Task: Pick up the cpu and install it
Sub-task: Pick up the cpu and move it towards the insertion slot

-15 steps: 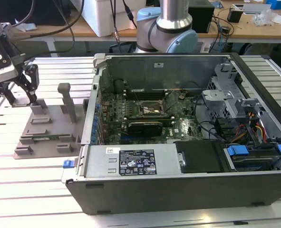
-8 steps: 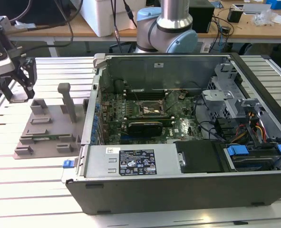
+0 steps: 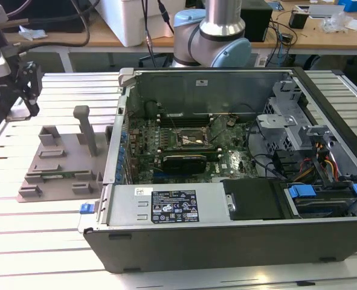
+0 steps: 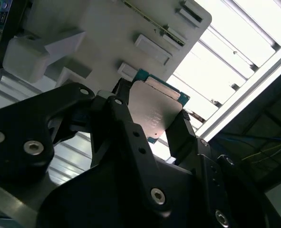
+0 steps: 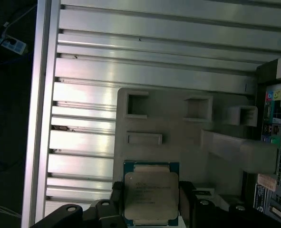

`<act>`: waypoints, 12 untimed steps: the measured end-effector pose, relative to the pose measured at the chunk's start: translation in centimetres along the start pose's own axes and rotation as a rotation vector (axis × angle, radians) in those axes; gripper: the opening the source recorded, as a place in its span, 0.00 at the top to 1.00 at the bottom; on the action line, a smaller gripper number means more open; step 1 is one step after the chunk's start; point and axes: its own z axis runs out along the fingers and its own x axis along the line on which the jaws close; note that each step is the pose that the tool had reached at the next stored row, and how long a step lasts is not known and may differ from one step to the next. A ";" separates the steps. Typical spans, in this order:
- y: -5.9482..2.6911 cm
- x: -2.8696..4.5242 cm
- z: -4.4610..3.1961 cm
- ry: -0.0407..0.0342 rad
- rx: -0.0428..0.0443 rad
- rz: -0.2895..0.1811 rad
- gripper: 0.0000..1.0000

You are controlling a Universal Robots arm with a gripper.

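Note:
In both wrist views the cpu [image 5: 150,190] [image 4: 154,107] is a flat square chip with a silver-grey top and a green rim. My gripper [image 5: 151,195] [image 4: 152,114] is shut on it, one black finger on each of two opposite edges. The chip hangs in the air above the grey fixture plate [image 5: 178,128] [image 4: 97,33]. In the exterior view my gripper [image 3: 30,90] is a dark shape over the table beyond that plate [image 3: 57,163], at the exterior view's left. The motherboard socket [image 3: 189,140] lies inside the open computer case [image 3: 226,241].
The grey plate carries raised blocks and a tall upright post [image 3: 87,130]. The case's side wall [image 3: 115,151] stands between the plate and the motherboard. Cables and a drive cage [image 3: 299,133] fill the case's right side. Ribbed aluminium table [image 5: 130,71] lies around.

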 end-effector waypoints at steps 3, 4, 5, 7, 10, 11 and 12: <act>0.00 -0.02 -0.86 0.0001 0.0000 0.000 0.45; 0.00 -0.03 -1.08 0.0001 0.0000 0.000 0.45; 0.00 -0.04 -1.29 0.0001 0.0000 0.000 0.45; 0.00 -0.05 -1.86 0.0001 0.0000 0.000 0.45; 0.00 -0.08 -3.02 0.0001 0.0000 0.000 0.45; 0.00 -0.10 -3.52 0.0001 0.0000 0.000 0.45; 0.00 -0.11 -3.90 0.0001 0.0000 0.000 0.45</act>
